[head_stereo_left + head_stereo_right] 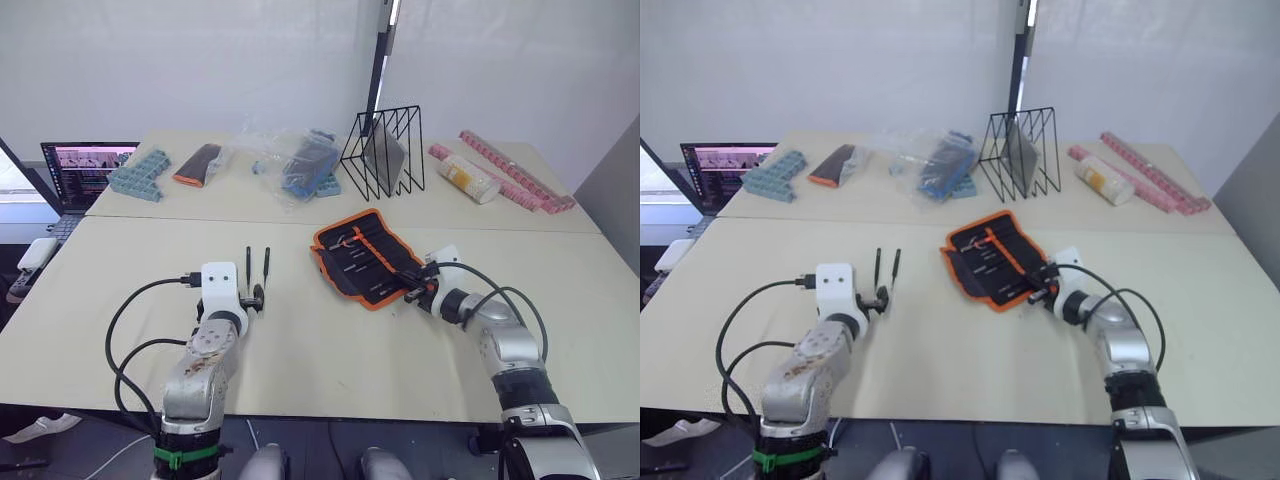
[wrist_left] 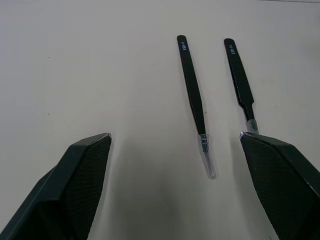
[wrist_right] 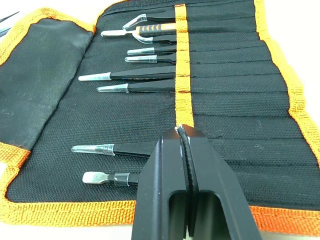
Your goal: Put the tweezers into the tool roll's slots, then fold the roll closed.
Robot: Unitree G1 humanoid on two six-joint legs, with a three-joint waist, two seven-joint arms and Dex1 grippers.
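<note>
Right end effector (image 3: 186, 131) sat closed, fingers pressed together with no visible gap, tip resting at the orange trim strip over the slots (image 3: 235, 100) of the tool roll (image 1: 365, 255). Nothing seen clamped between the fingers, though the very tip was too fine to judge with certainty. In the head view, lay right of centre at the roll's near right edge. Tool roll lay unfolded and flat on the worktop (image 1: 330, 350), middle of the frame, orange border all round, flap spread toward its left. Several tweezers (image 3: 132, 75) already seated in the slots, clear-capped tips poking out toward the flap; one with an orange-banded handle at the far end of the row, two more nearest the end effector.

Left end effector (image 2: 175, 165) stood wide apart, fingers (image 2: 80, 180) splayed over bare worktop, lower left of centre in the head view. Held nothing. Two loose tweezers (image 2: 192, 87) lay side by side just beyond it, roughly parallel, capped tips pointing back toward the fingers; the right-hand one (image 2: 240, 75) reached close to, perhaps touched, one finger.

Across the back of the worktop: black wire rack (image 1: 385, 150) at top centre, clear plastic bag (image 1: 290, 160) to its left, orange-tipped dark case (image 1: 197, 165) and blue-green blocks (image 1: 140, 175) further left, pink strips (image 1: 515, 170) at upper right, laptop (image 1: 82, 170) at the left edge.
</note>
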